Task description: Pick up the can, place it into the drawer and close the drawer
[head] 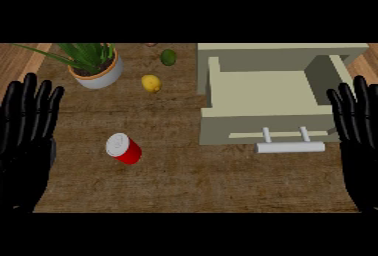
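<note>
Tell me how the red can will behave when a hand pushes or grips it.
The red can is a smooth cylinder, so it may slip in a grasp. It appears upright, silver top showing, so a high push could tip it, and then it would likely roll. It looks rigid.

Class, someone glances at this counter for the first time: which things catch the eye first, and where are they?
The red can stands out, lying tilted at lower left. The pale drawer sits pulled open at upper right. An open left hand and right hand rest at the edges.

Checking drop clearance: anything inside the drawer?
The open drawer shows only its bare pale floor. The front panel hides the strip just behind it. The can stands on the counter.
</note>
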Motion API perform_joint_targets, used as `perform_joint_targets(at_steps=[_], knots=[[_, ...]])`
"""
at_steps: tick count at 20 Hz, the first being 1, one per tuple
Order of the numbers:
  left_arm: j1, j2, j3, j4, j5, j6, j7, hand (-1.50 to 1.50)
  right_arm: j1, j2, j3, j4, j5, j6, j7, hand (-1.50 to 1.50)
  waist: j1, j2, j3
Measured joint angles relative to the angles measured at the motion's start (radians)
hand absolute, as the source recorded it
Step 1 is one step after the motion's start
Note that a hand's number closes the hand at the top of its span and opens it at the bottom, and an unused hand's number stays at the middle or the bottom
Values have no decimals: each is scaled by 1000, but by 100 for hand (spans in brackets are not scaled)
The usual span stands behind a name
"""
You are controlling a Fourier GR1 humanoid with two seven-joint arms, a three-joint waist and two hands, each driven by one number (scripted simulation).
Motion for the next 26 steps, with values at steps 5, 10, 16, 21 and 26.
perform_joint_targets(at_steps=[5,10,16,21,26], knots=[[-24,48,-6,25,143,-147,-5,-150,21,-4,11,5,23,6,-1,-150,14,-9,7],[24,150,-5,102,217,-267,91,-150,79,7,-45,26,38,-63,109,-150,11,-9,8],[63,254,79,69,365,-360,233,-150,161,-9,-118,-21,2,-68,177,-150,22,-14,10],[111,280,150,28,434,-417,273,-150,234,-30,-198,-29,-67,-12,146,-150,25,-15,10],[147,290,217,-16,509,-453,328,-150,273,-39,-262,-5,-119,48,104,-150,26,-15,10]])
